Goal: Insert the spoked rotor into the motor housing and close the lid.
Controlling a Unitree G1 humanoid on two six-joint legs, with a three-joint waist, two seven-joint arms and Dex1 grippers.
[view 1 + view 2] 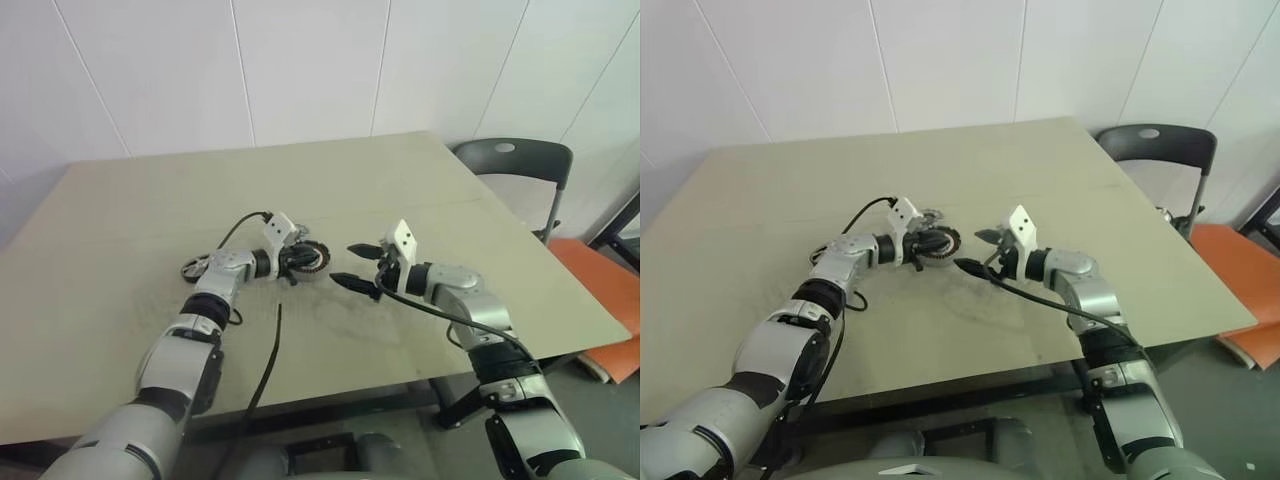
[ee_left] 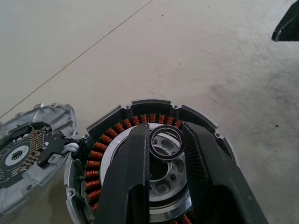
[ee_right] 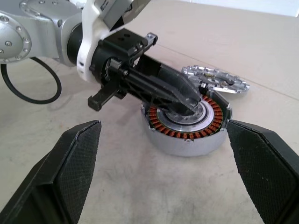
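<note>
At frame centre, we see the left hand (image 2: 166, 154) clamped on a small ring (image 2: 166, 140) over the housing (image 3: 187, 135); right hand (image 3: 163, 163) spread apart.

Beige table (image 1: 120, 230), motor housing (image 3: 187, 137), lid (image 3: 216, 79)

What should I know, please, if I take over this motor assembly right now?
Left gripper: shut on a small ring at the housing's centre.
Right gripper: open, beside the housing, touching nothing.
Lid: off, flat on the table beside the housing.
Done: the rotor is not yet seated.
Left: insert the rotor, then close the lid.
</note>
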